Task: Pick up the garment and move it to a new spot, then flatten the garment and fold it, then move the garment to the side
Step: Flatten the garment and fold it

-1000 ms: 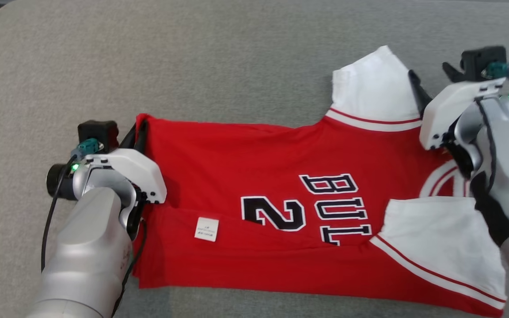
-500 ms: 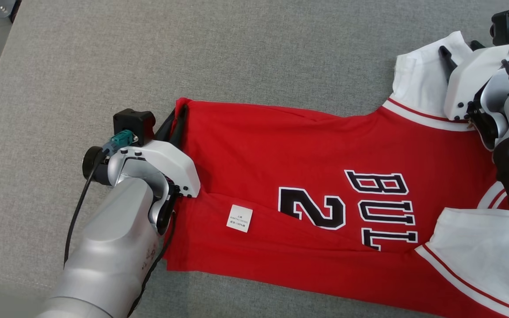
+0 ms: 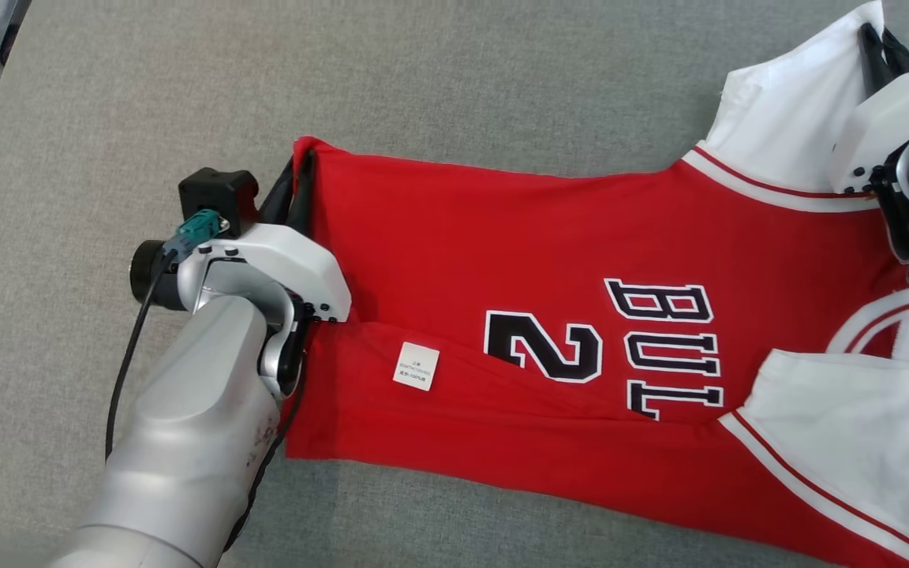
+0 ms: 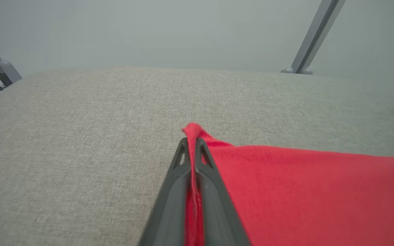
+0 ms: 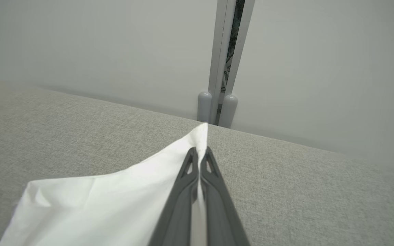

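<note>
The garment [image 3: 549,260] is a red jersey with white sleeves and black lettering, spread across the grey cushion with its lower edge folded up. My left gripper [image 3: 301,170] is shut on the jersey's red far-left hem corner [image 4: 192,131], the cloth pinched between the fingers [image 4: 173,184]. At the upper right, my right gripper [image 3: 873,39] is shut on the edge of the far white sleeve [image 3: 786,134]; the right wrist view shows the white cloth [image 5: 115,205] clamped between its fingers [image 5: 217,191]. A second white sleeve [image 3: 857,442] lies at the lower right.
The grey fabric surface [image 3: 423,79] stretches wide beyond the jersey, with its edge at the upper left. A small white label [image 3: 415,367] lies on the red cloth. Pale walls and a grey post [image 5: 222,68] stand behind the surface.
The right gripper has closed on the far white sleeve, having stood open beside it. The camera view has shifted. The left gripper keeps its hold on the hem corner.
</note>
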You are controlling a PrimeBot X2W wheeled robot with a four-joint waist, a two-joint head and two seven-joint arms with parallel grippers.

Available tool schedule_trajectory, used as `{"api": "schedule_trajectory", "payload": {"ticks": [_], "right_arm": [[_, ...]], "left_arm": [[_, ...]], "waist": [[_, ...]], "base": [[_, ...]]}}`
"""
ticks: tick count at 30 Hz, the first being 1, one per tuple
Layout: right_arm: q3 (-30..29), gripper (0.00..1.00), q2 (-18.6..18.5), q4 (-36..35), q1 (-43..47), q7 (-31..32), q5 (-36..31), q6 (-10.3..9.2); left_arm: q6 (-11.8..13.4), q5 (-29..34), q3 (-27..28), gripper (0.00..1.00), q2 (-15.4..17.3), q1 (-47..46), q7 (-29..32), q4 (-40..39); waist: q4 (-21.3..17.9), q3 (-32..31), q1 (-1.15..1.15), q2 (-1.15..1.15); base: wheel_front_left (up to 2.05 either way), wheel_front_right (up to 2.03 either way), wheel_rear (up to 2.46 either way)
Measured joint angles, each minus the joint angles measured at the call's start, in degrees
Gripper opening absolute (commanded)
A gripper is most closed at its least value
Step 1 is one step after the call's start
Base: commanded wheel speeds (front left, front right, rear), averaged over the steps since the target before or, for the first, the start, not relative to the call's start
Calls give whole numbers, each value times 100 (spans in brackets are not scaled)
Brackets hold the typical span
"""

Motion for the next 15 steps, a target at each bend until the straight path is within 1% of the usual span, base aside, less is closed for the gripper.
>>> {"api": "schedule_trajectory", "payload": {"ticks": [3, 7, 11, 15], "right_arm": [[-41, 0, 97, -68, 49, -245, -65, 1], [-122, 0, 185, -392, 393, -347, -52, 0], [-194, 0, 349, -1218, 1057, -370, 96, 0], [-182, 0, 407, -1942, 1945, -371, 319, 0]], "left_arm": [[8, 163, 203, 0, 70, 148, 0, -144], [9, 383, 489, 0, 185, 419, -1, -359], [-49, 566, 740, 0, 348, 823, -1, -457], [-133, 738, 931, 0, 439, 1218, -1, -479]], "waist": [[-90, -128, 0, 0], [-240, -345, 0, 0], [-462, -555, 0, 0], [-683, -782, 0, 0]], "base": [[0, 0, 0], [0, 0, 0], [0, 0, 0], [0, 0, 0]]}}
